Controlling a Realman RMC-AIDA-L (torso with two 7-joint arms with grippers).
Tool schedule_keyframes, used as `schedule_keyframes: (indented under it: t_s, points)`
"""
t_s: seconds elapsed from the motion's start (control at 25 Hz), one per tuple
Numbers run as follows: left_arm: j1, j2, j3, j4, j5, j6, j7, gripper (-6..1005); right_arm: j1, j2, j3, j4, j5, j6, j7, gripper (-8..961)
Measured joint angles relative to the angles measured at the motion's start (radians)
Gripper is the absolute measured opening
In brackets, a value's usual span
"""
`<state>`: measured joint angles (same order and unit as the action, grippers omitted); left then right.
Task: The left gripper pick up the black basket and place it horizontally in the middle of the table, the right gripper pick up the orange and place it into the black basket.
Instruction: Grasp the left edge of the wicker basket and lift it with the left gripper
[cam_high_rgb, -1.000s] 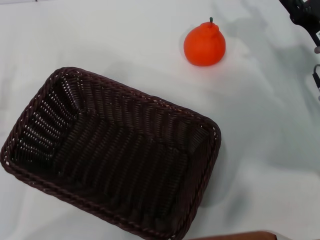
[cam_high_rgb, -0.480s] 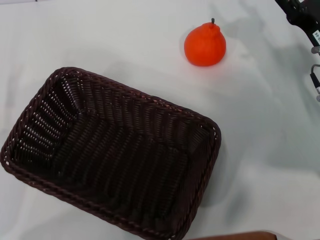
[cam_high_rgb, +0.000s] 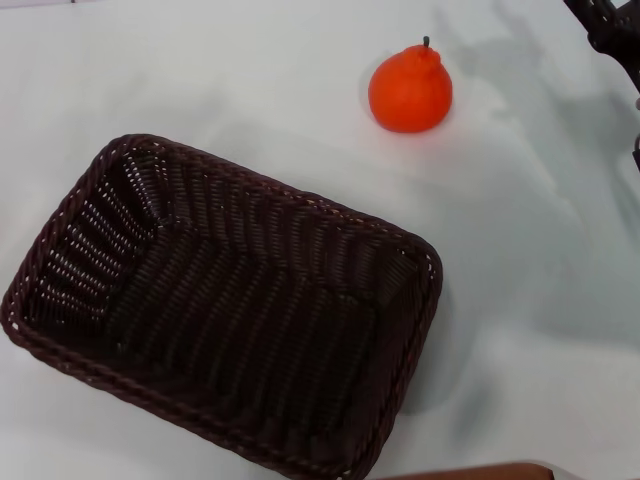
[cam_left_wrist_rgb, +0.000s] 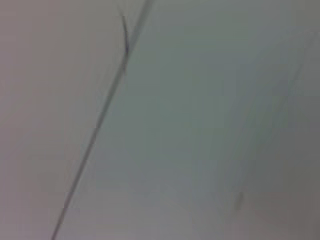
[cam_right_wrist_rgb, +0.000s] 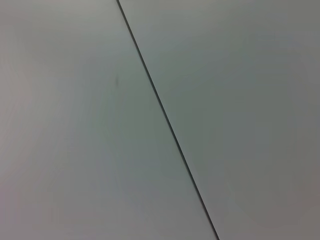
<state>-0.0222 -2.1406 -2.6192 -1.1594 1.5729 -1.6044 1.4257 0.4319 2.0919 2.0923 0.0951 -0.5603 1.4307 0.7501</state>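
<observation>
The white table (cam_high_rgb: 560, 260) is filling the frame, the black basket (cam_high_rgb: 225, 300) is lying empty and skewed at lower left, the orange (cam_high_rgb: 409, 89) is sitting upper right, and the right gripper (cam_high_rgb: 608, 30), grip unreadable, is edging in top right, needing a centred descent; no writing is showing.

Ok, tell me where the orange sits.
Head view: the orange stands on the table, a little right of centre, beyond the black basket, not touching it.
</observation>
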Motion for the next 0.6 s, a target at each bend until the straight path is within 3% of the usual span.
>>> schedule_keyframes:
  t_s: [0.16,0.36,0.44,0.6]
  points:
    - [-0.038,0.001,0.01,-0.348,0.266,-0.092,-0.29,884,0.0,0.0,0.0,0.001,0.001,-0.003,0.0,955]
    - [-0.13,-0.004,0.046,-0.621,0.502,-0.232,-0.501,884,0.004,0.0,-0.002,0.002,0.001,-0.002,0.0,954]
    - [-0.156,-0.016,0.131,-0.721,0.627,-0.253,-0.569,885,0.005,0.001,-0.004,0.002,0.0,0.001,0.0,954]
    - [-0.168,-0.021,0.331,-0.795,0.791,-0.238,-0.684,885,0.005,0.002,-0.007,0.002,-0.005,0.002,0.0,954]
